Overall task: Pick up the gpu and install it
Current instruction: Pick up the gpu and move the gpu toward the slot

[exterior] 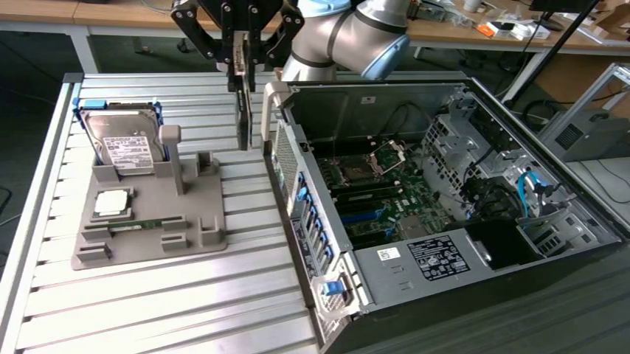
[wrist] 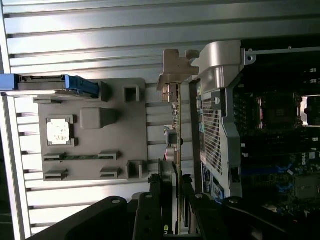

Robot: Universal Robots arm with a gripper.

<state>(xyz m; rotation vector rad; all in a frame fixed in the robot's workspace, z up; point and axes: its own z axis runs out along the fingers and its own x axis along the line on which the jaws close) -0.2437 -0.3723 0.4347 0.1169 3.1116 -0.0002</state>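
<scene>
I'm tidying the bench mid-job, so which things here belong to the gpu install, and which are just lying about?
Job: gpu, held in the jaws; open computer case.
Lying about: hard drive, memory stick, processor chip, grey holder.

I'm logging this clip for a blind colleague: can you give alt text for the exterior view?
The gripper holds the gpu hanging vertically over the slatted metal table, between a grey parts holder and an open computer case. The holder, on the exterior view's left, carries a standing hard drive; the case lies on its side, motherboard exposed.
</scene>
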